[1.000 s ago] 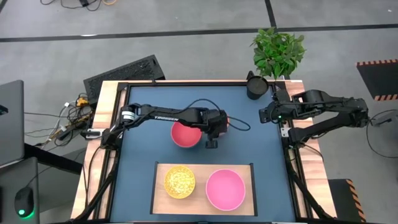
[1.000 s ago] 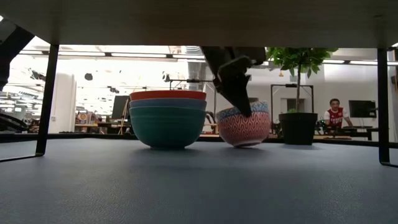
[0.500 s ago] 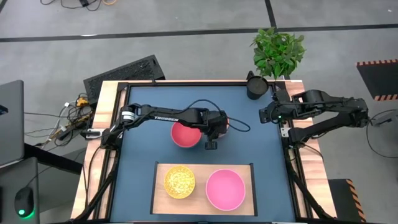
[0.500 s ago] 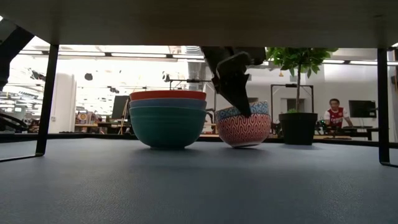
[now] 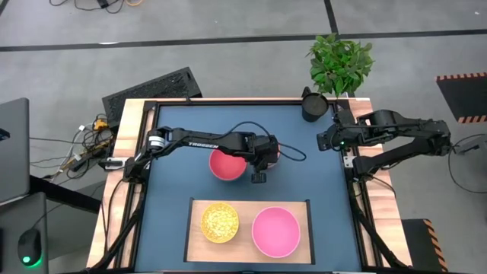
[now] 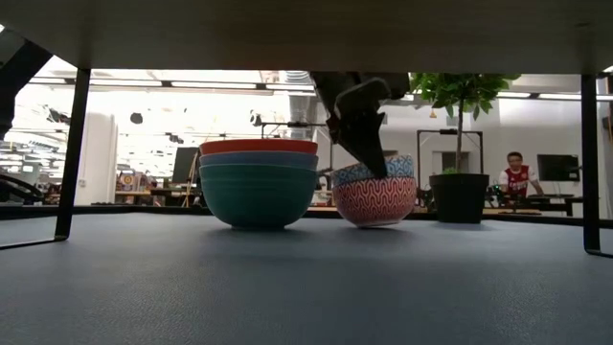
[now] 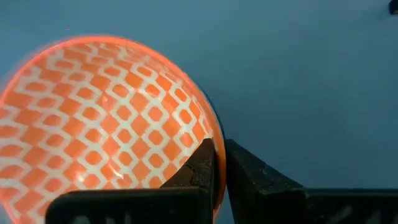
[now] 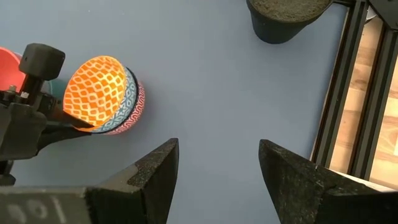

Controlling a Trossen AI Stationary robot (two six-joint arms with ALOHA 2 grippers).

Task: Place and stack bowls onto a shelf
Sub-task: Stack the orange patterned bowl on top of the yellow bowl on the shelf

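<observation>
Currently pick-up step: left gripper [image 7: 216,163] pinches rim of orange-lattice bowl [image 7: 99,124], mid-table beside the red-topped bowl stack [image 6: 258,182]; next: lift, carry to wooden shelf [image 5: 247,205] at near edge; right gripper [image 8: 217,165] waits, fingers apart.

bare tabletop [image 5: 312,164] beside stacked bowls [image 5: 227,163]

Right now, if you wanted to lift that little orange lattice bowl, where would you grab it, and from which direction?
By the rim, from above. The orange lattice bowl sits upright and open-topped, nested in other small bowls, so its thin edge is the easiest part to pinch. The left gripper is doing that: one finger inside, one outside the rim on the side nearest the shelf.
</observation>
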